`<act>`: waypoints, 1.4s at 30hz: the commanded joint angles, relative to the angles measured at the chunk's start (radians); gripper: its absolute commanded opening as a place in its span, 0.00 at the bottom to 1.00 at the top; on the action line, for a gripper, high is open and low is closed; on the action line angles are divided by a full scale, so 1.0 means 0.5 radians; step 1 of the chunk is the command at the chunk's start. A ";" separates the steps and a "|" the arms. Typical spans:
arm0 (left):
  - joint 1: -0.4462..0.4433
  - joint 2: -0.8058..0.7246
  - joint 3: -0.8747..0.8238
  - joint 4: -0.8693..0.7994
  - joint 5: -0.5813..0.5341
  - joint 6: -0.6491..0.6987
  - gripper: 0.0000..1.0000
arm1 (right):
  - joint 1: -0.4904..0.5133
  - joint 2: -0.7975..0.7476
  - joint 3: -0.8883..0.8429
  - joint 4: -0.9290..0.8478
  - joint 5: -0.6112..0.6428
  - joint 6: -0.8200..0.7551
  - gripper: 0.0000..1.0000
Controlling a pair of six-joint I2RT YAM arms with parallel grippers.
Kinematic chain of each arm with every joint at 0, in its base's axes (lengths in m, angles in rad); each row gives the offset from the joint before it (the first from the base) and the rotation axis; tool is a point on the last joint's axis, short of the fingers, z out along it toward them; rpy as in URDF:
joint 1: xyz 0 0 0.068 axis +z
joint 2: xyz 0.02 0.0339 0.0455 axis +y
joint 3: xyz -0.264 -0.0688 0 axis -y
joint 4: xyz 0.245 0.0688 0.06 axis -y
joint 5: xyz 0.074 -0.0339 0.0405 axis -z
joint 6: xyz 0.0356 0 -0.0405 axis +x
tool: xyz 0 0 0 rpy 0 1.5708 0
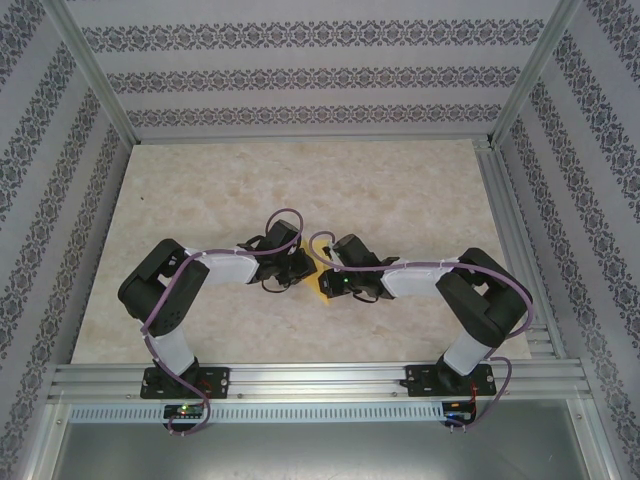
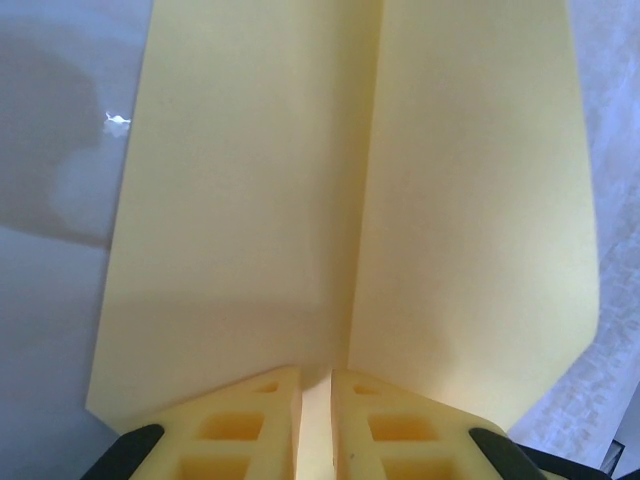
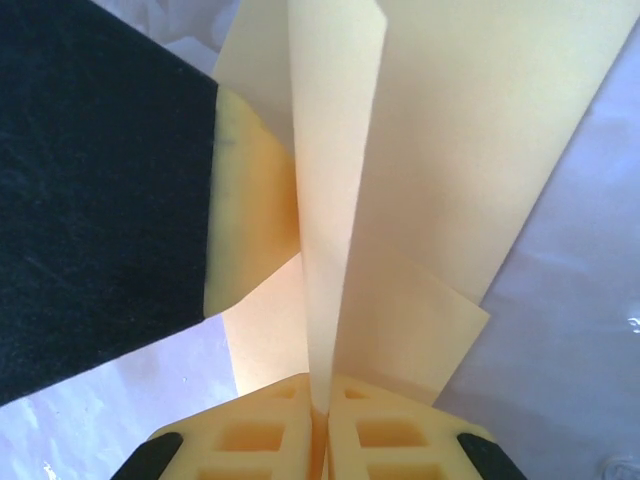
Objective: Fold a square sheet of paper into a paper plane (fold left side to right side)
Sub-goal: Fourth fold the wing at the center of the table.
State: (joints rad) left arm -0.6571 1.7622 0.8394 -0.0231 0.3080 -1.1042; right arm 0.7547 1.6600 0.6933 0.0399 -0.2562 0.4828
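The square sheet of paper is folded into a pale yellow paper plane [image 2: 250, 200] with a centre crease and two flat wings. In the top view a small yellow bit of the plane [image 1: 322, 291] shows between the two wrists at the table's middle. My left gripper [image 2: 316, 375] is part open around the fold under the crease, with a strip of paper in the narrow gap. My right gripper [image 3: 320, 385] is shut on the upright middle fold of the plane [image 3: 450, 150]. The left gripper's black body [image 3: 90, 200] sits close on that view's left.
The marbled beige table top [image 1: 300, 180] spreads behind and beside the arms. Aluminium rails [image 1: 320, 378] run along the near edge and the right side. Patterned walls [image 1: 320, 75] close in the back and sides.
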 commanded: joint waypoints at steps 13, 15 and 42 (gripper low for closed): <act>-0.023 -0.036 0.015 -0.098 -0.047 0.061 0.22 | -0.162 0.037 -0.151 0.387 -0.357 0.133 0.10; -0.017 -0.098 0.023 -0.180 -0.086 0.102 0.23 | -0.167 0.056 -0.155 0.387 -0.379 0.137 0.10; 0.033 -0.165 0.066 -0.056 0.028 0.066 0.12 | -0.181 0.076 -0.168 0.430 -0.447 0.118 0.10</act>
State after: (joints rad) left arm -0.6483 1.6558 0.8448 -0.0963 0.3069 -1.0561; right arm 0.6712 1.6844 0.6216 0.2195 -0.4667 0.5457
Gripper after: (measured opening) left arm 0.128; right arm 0.104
